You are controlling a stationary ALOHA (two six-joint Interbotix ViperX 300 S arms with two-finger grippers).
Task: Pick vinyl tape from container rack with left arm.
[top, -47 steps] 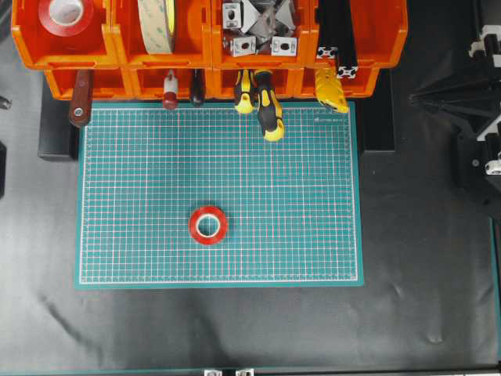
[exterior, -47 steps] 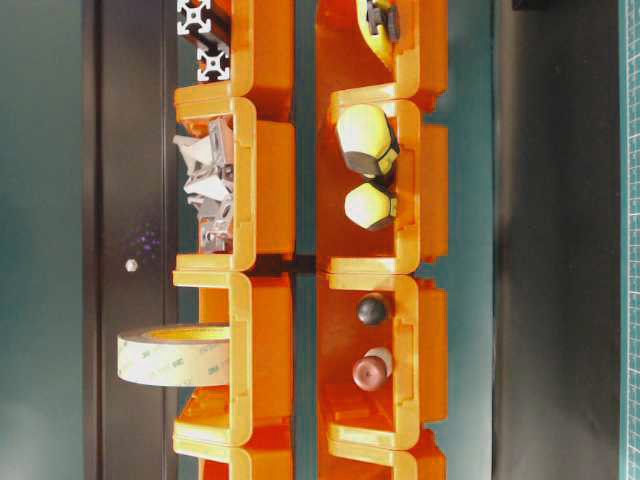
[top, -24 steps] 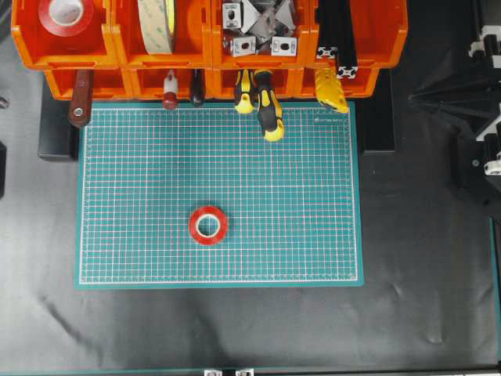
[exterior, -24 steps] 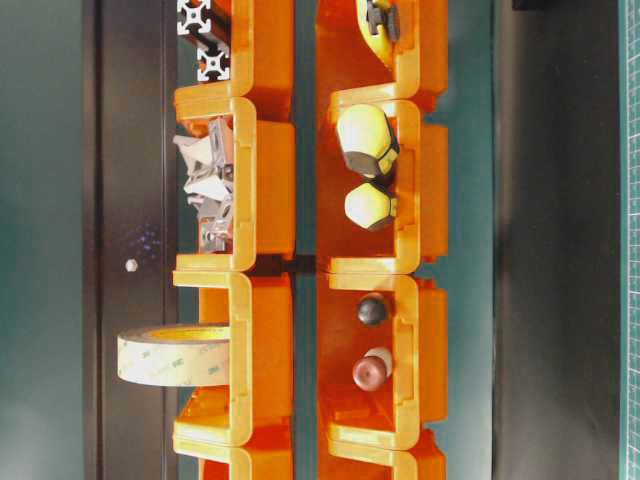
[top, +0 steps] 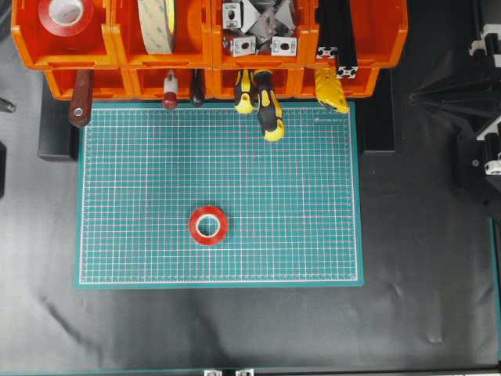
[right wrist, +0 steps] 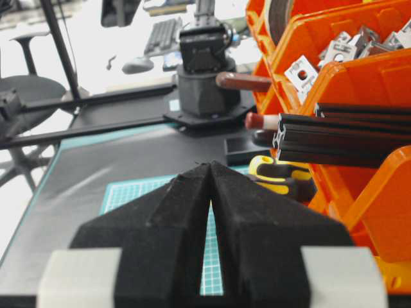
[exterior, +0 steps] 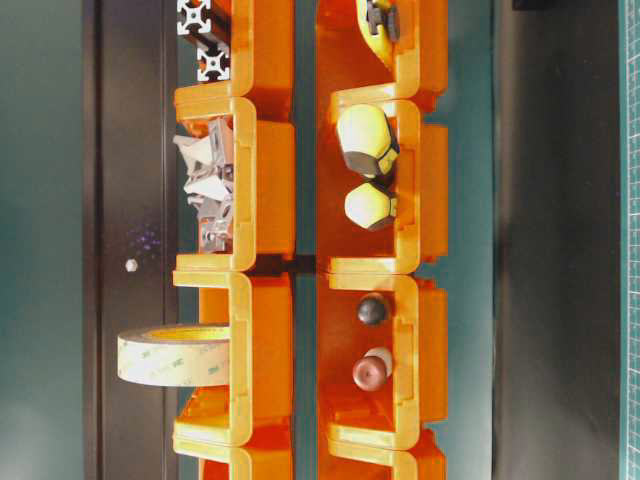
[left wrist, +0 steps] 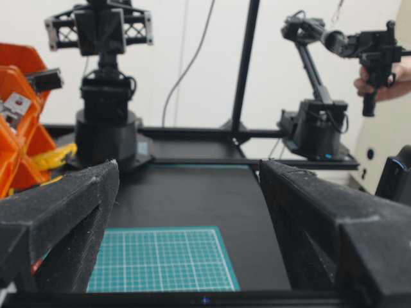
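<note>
Faint repeated print is seen on the outer band of the cream tape roll (exterior: 172, 360); it cannot be read with certainty. No other text is legible.

Two red vinyl tape rolls are showing in the overhead view: one (top: 208, 225) lying flat on the single green cutting mat (top: 313, 196), one (top: 66, 16) sitting in the far-left upper bin. One cream-beige tape roll (top: 158, 23) is standing on edge in the next bin. The container rack (top: 376, 39) is showing two tiers, four compartments across, making eight bins. Two yellow-and-black screwdriver handles (top: 270, 106) are poking out together, one brown wooden handle (top: 80, 100) is hanging at the left, and one red-capped handle (top: 170, 90) and one black handle (top: 196, 88) are sharing a bin. Two black aluminium profiles (top: 337, 31) are lying in the far-right upper bin. Several metal corner brackets (top: 258, 27) are piling up; their exact count is unclear.
</note>
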